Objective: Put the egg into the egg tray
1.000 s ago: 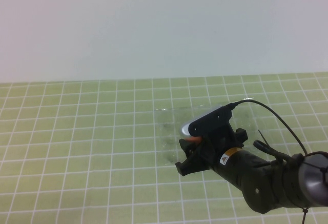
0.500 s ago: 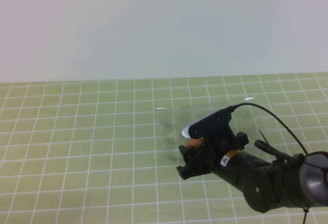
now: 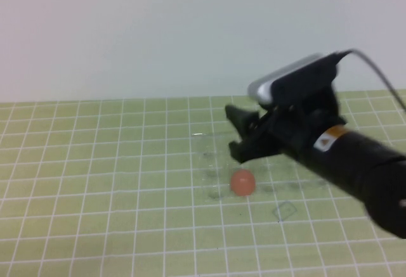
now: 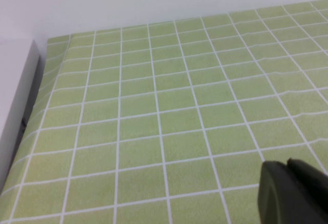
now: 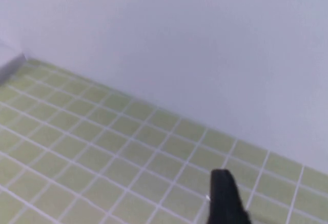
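Observation:
The orange-red egg (image 3: 242, 182) sits free in a cup hollow near the front left of the clear egg tray (image 3: 202, 136), which shows only as faint glints on the green grid mat. My right gripper (image 3: 233, 134) hangs above and just behind the egg, raised off the tray, open and empty. In the right wrist view only one dark finger (image 5: 224, 196) shows, over the mat and the wall. My left gripper (image 4: 289, 165) shows only in the left wrist view, shut and empty, over bare mat. It is not in the high view.
The green grid mat (image 3: 95, 163) covers the table up to a pale wall (image 3: 127, 30). A white raised border (image 4: 15, 96) runs along one mat edge in the left wrist view.
My right gripper, which was low over the tray holding the egg, has let the egg go into a cup and risen up and back. The egg stays in the tray.

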Motion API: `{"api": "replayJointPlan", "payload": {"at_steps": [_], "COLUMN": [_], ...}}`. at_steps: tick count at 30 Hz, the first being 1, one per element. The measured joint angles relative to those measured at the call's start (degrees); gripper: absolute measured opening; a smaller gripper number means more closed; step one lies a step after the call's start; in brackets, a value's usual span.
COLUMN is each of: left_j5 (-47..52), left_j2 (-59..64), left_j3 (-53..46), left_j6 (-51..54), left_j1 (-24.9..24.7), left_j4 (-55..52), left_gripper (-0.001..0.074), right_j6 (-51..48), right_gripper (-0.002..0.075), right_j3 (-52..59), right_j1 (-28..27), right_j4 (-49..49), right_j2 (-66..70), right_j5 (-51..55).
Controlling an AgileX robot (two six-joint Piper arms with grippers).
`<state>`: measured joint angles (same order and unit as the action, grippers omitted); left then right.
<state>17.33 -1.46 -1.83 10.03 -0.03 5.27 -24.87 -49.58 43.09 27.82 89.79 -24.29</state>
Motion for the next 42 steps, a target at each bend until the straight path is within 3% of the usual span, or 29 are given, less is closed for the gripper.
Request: {"api": "replayJointPlan", "payload": {"at_steps": [6, 9, 29, 32, 42], "left_j5": [0.0, 0.0, 0.0, 0.0, 0.0], "left_j2": [0.0, 0.0, 0.0, 0.0, 0.0], "left_j3": [0.0, 0.0, 0.0, 0.0, 0.0], "left_j6": [0.0, 0.0, 0.0, 0.0, 0.0], "left_j1": [0.0, 0.0, 0.0, 0.0, 0.0], "left_j4": [0.0, 0.0, 0.0, 0.0, 0.0], "left_gripper": [0.0, 0.0, 0.0, 0.0, 0.0], "right_j6": [-0.4, -0.8, -1.0, -1.0, -1.1], "right_gripper": [0.0086, 0.0022, -0.0001, -0.0001, -0.0001], "right_j3": [0.1, 0.7, 2.5, 6.1, 29.1], "right_j1": [0.3, 0.4, -0.6, -5.2, -29.3], "right_j4": [-0.9, -3.8, -18.1, -18.5, -16.9], "right_j2": [-12.7, -18.6, -42.9, -48.6, -77.2], "right_j5": [4.6, 8.8, 33.3, 36.5, 39.2]}}
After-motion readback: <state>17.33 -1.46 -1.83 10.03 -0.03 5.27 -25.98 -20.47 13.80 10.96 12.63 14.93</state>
